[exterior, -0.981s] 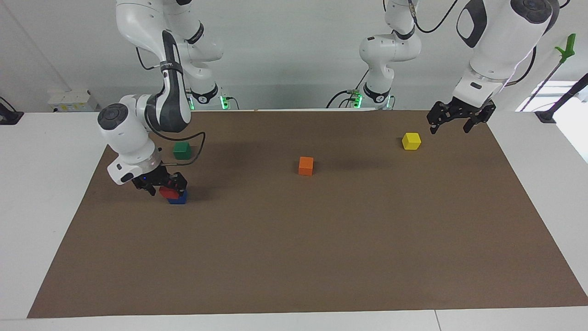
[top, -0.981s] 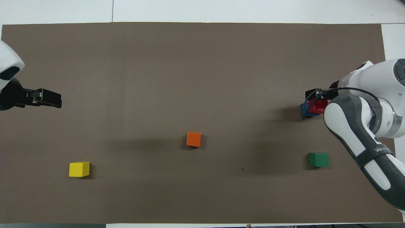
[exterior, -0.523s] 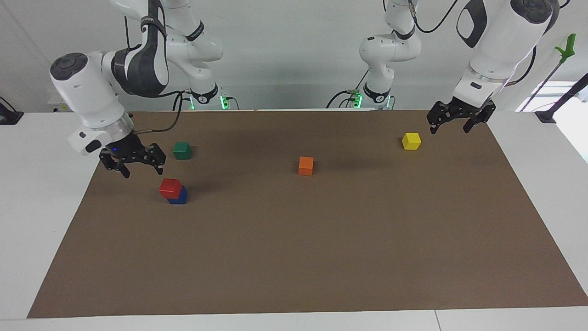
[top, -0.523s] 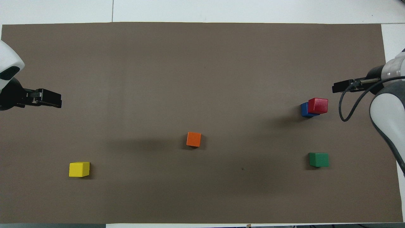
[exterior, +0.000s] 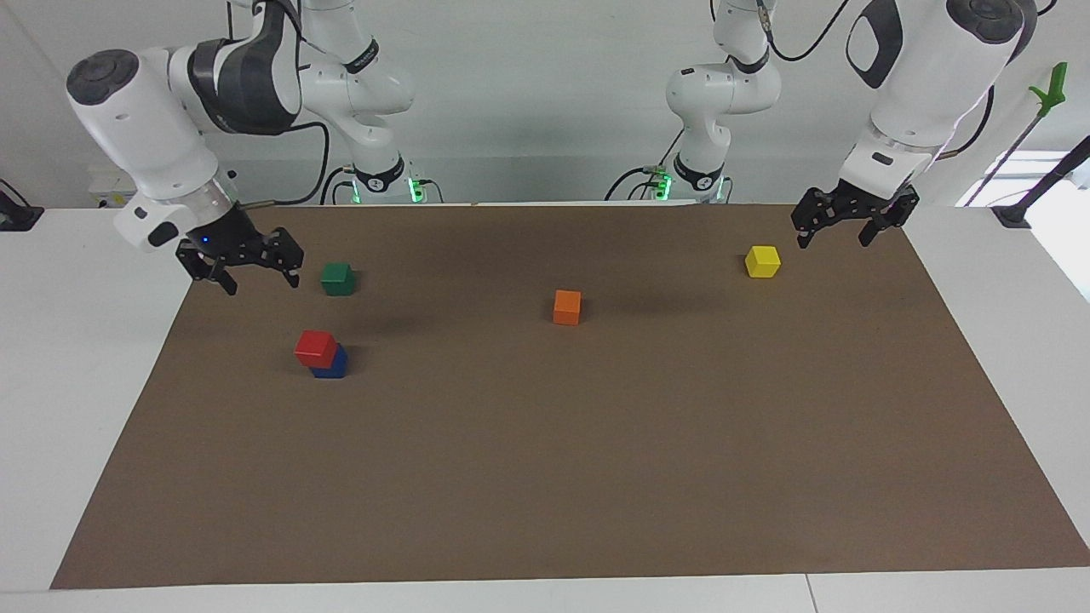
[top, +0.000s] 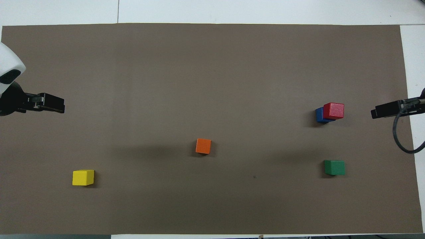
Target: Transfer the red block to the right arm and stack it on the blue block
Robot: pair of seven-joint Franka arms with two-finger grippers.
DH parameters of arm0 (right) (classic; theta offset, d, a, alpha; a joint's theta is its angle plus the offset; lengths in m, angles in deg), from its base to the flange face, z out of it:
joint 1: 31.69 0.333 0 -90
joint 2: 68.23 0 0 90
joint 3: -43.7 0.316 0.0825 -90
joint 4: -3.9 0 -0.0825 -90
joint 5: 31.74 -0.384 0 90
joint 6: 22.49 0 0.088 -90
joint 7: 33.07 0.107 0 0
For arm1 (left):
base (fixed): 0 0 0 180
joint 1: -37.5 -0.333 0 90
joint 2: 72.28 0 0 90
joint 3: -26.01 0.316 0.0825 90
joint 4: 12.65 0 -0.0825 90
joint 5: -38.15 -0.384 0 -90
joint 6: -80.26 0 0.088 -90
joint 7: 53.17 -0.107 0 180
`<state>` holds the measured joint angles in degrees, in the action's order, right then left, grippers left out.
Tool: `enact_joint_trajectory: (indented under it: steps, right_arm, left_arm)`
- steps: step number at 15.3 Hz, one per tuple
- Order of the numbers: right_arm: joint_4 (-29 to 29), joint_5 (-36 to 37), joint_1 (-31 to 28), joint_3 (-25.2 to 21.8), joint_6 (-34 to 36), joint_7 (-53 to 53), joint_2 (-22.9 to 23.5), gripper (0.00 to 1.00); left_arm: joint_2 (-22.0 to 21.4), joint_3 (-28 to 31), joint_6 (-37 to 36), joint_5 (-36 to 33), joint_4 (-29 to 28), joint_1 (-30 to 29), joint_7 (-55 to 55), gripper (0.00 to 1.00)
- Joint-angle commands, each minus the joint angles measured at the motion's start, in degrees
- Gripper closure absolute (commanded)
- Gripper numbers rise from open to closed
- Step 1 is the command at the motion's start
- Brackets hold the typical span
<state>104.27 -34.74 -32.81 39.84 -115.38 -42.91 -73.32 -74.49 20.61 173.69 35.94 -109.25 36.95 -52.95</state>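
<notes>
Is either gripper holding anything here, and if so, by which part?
Nothing is held. Right gripper and left gripper are open and empty; the red block rests on the blue block.

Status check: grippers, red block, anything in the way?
Right gripper open, empty, raised over the mat edge. Left gripper open, waiting near the yellow block. Red block sits on blue block, slightly offset. Nothing in the way.
</notes>
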Motion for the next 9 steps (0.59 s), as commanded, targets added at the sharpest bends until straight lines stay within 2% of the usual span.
enact_joint_trajectory:
  steps: [1,3,5,9]
  right_arm:
    - [-5.67,1.49,-0.54,-0.36,6.81,-1.32,0.95,0.00]
    - [-12.27,2.37,-0.11,-0.53,13.24,-1.32,4.12,0.00]
    - [-11.86,2.73,0.51,-1.84,13.09,-1.23,3.95,0.00]
    - [-8.43,5.72,2.71,-2.64,8.62,-1.14,3.25,0.00]
  left_arm:
    - [-0.43,-0.41,-0.27,-0.69,-0.17,-0.59,-0.39,0.00]
    - [-0.43,-0.41,-0.18,-0.69,-0.17,-0.59,-0.30,0.00]
    - [-0.43,-0.41,-0.18,-0.69,-0.17,-0.59,-0.30,0.00]
    - [-0.43,-0.41,-0.27,-0.69,-0.17,-0.50,-0.30,0.00]
